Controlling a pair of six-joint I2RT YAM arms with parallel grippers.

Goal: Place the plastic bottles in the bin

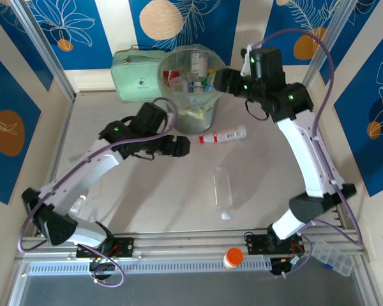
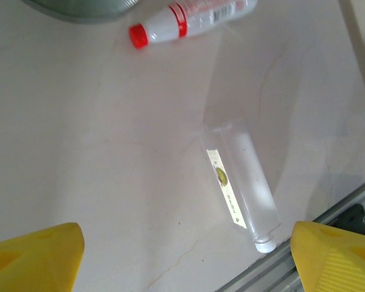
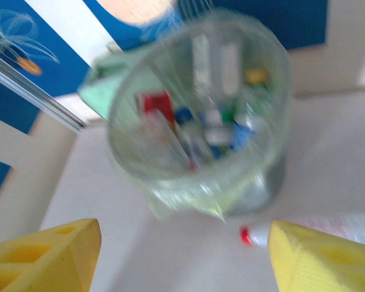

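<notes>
The bin (image 1: pixel 198 118) stands at the back of the table with several plastic bottles lying inside it (image 1: pixel 193 75). On the table a red-capped bottle (image 1: pixel 223 135) lies just right of the bin, and a clear bottle with a white cap (image 1: pixel 223 191) lies nearer the front. My left gripper (image 1: pixel 182 145) hovers open left of the red-capped bottle, nothing between its fingers. In the left wrist view the clear bottle (image 2: pixel 240 182) lies ahead of the left gripper (image 2: pixel 185 261). My right gripper (image 1: pixel 218 80) hangs open at the bin's right rim. The right wrist view is blurred; its gripper (image 3: pixel 182 261) faces the bin (image 3: pixel 249 182).
A mint-green case (image 1: pixel 135 78) stands left of the bin. An orange-capped white jar (image 1: pixel 233 257) stands on the front rail, and a clear plastic box (image 1: pixel 335 258) sits at the front right. Metal rails (image 2: pixel 328 216) bound the table's near edge.
</notes>
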